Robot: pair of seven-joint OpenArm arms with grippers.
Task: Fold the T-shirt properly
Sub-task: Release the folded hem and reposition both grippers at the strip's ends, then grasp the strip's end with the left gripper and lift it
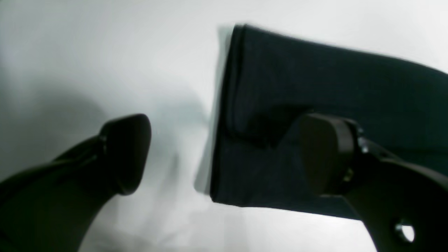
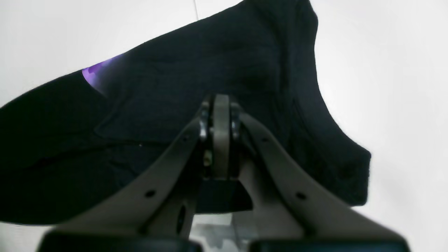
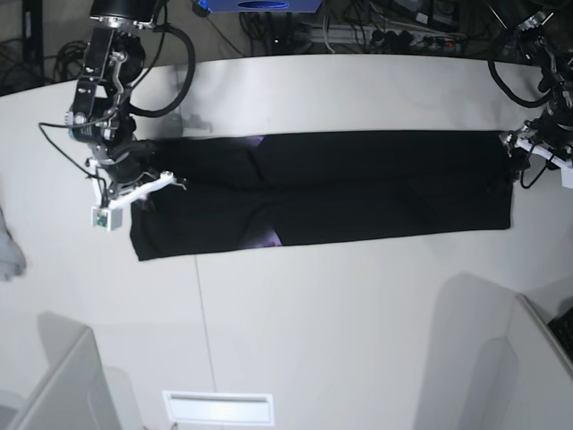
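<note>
The black T-shirt (image 3: 358, 188) lies as one long folded strip across the white table (image 3: 358, 313). A bit of purple print (image 2: 98, 70) peeks out at a fold. My left gripper (image 1: 224, 154) is open at the strip's right end in the base view. One of its fingers (image 1: 325, 154) hangs over the T-shirt (image 1: 315, 77) and the other over bare table. In the base view the left gripper (image 3: 517, 157) sits at that end's far corner. My right gripper (image 2: 221, 105) is shut above the T-shirt (image 2: 175, 70) at the left end, near its far edge (image 3: 134, 184).
A small light grey cloth (image 3: 7, 246) lies at the table's left edge. Grey partitions (image 3: 54, 385) rise at both front corners. A slotted vent (image 3: 218, 408) sits at the front edge. Cables and a blue box (image 3: 260, 4) crowd the back.
</note>
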